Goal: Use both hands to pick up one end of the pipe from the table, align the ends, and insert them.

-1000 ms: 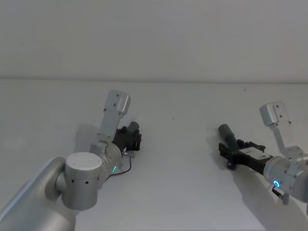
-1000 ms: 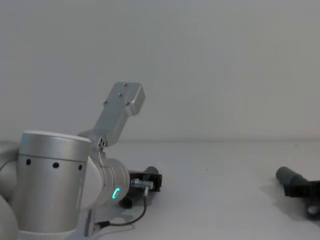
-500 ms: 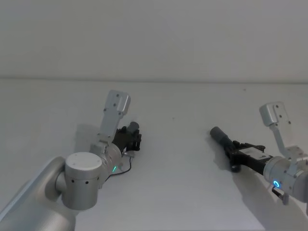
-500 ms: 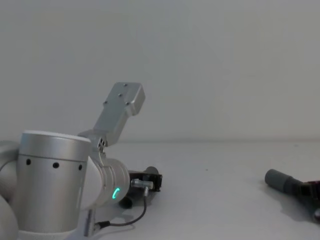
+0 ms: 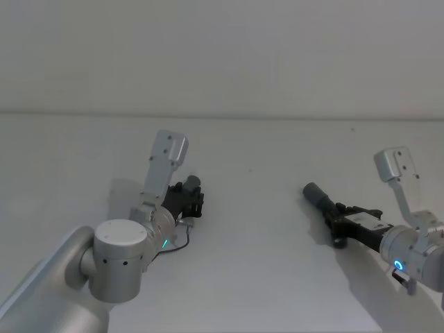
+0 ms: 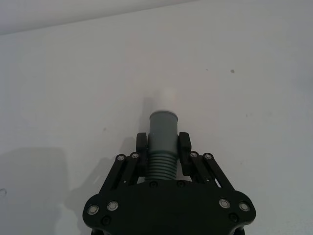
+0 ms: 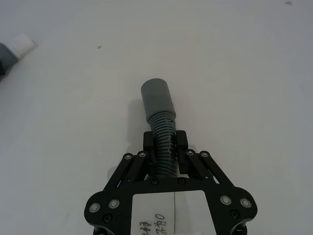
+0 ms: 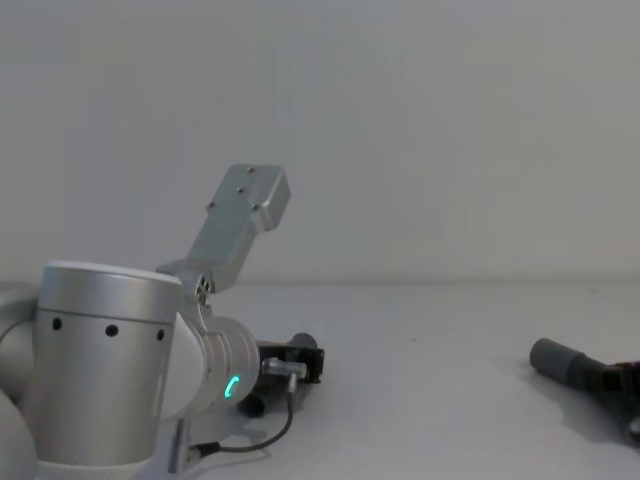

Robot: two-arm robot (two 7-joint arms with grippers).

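Now hose cuff (image 5: 314, 193) further L.

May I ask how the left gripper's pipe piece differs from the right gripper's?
The elbow in the left gripper ends in a narrow whitish tip; the hose in the right gripper ends in a plain grey cuff. The hose shows ribs ahead of the fingers; the elbow doesn't. Both are grey, ribbed, clamped.

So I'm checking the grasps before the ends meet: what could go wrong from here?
1. The right black pincer clamps the dark grey corrugated hose on its ribs, behind the smooth grey cuff; the cuff might flex aside under push.
2. The left black pincer holds the dark grey ribbed elbow with its whitish tip not facing that cuff; it may catch the rim.
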